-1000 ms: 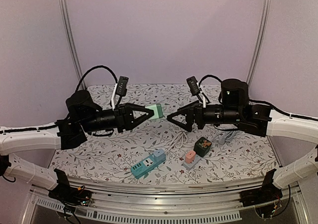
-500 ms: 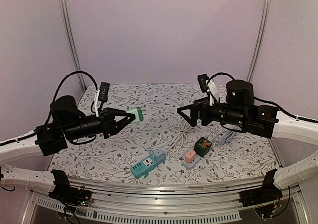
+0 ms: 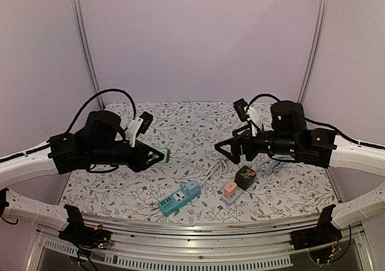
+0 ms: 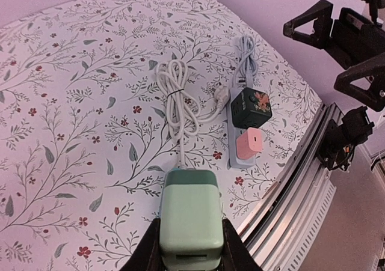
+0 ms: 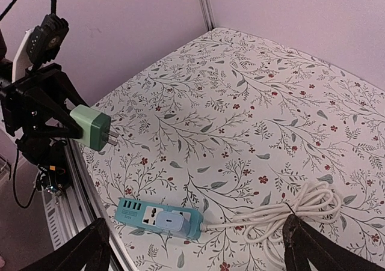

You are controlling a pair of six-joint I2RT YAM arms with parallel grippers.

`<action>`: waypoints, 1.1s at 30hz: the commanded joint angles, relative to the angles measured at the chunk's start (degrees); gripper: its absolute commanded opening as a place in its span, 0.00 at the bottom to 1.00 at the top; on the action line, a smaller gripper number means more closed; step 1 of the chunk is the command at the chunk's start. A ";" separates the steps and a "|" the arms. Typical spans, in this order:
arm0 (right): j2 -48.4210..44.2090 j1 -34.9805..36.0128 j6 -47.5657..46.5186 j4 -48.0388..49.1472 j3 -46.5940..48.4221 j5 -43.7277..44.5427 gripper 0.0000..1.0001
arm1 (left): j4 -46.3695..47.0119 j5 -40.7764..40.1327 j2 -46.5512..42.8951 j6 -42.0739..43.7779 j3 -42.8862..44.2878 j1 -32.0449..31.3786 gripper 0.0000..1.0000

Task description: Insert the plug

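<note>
We held the green plug (image 3: pixel 161 156) pinched tight in our left gripper (image 3: pixel 157 157). It hung in the air, up and to the left of the blue power strip (image 3: pixel 179 198), and did not touch it. Its metal pins (image 5: pixel 112 140) poked out away from the fingers.

A second before, the plug was higher and farther back from the strip, close to our right gripper (image 3: pixel 224 151). Then our left arm swung away and dipped. So the plug came lower and sat nearer the strip's left end.

Our right gripper had its fingers spread wide, with nothing in them. It hung above and to the right of the strip. It had pulled back a little too, so the two grippers were well apart.

The white cord (image 4: pixel 177 94) lay coiled behind the strip's right end. To the right of the strip lay a grey strip (image 4: pixel 235 161) with a dark cube (image 4: pixel 251 107) and a pink plug (image 4: pixel 250 143) in it.

We think the plug was on its way down to the strip. It was not in yet. The pins would need to turn to face the strip's top.
</note>
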 commanded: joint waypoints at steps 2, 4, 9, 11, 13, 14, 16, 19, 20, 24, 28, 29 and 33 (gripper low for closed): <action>-1.32 -1.02 -3.18 -5.31 -0.18 0.48 0.99 | -13.14 0.57 5.64 3.55 6.44 -2.72 0.00; -2.19 -1.46 -3.95 -7.78 -0.04 2.84 0.99 | -16.47 -0.53 7.78 3.95 8.48 -3.55 0.00; -5.88 -2.62 -8.02 -14.13 -0.05 6.92 0.99 | -21.38 -1.30 13.16 5.34 12.48 -5.89 0.00; -6.88 -3.17 -9.21 -17.36 0.91 7.60 0.99 | -23.88 -1.68 15.97 6.20 14.61 -6.95 0.00; -7.47 -3.35 -10.26 -19.06 1.23 9.51 0.99 | -26.07 -1.26 18.79 8.19 16.76 -8.01 0.00; -8.20 -3.57 -10.46 -19.36 1.11 10.32 0.99 | -26.97 -1.37 20.16 8.99 18.30 -8.42 0.00; -9.32 -4.32 -10.77 -19.66 0.79 10.70 0.99 | -27.58 -1.28 22.22 9.97 19.67 -8.73 0.00; -10.95 -5.65 -10.91 -20.34 0.52 11.08 0.99 | -28.51 0.41 24.60 10.83 20.93 -8.91 0.00; -11.31 -6.02 -10.89 -20.64 0.43 11.33 0.99 | -29.12 0.74 25.38 11.10 21.31 -9.00 0.00; -12.42 -6.75 -11.13 -21.18 0.21 13.03 0.99 | -31.71 0.03 29.09 11.38 23.35 -9.32 0.00; -12.26 -6.86 -11.40 -21.48 0.14 14.49 0.99 | -35.65 -1.91 33.86 10.81 26.83 -9.81 0.00; -12.18 -6.85 -11.41 -21.54 0.08 14.49 0.99 | -36.32 -3.27 34.85 10.58 27.67 -9.97 0.00; -11.65 -6.94 -11.49 -21.80 0.20 14.57 0.99 | -37.76 -4.52 37.96 10.09 29.86 -10.03 0.00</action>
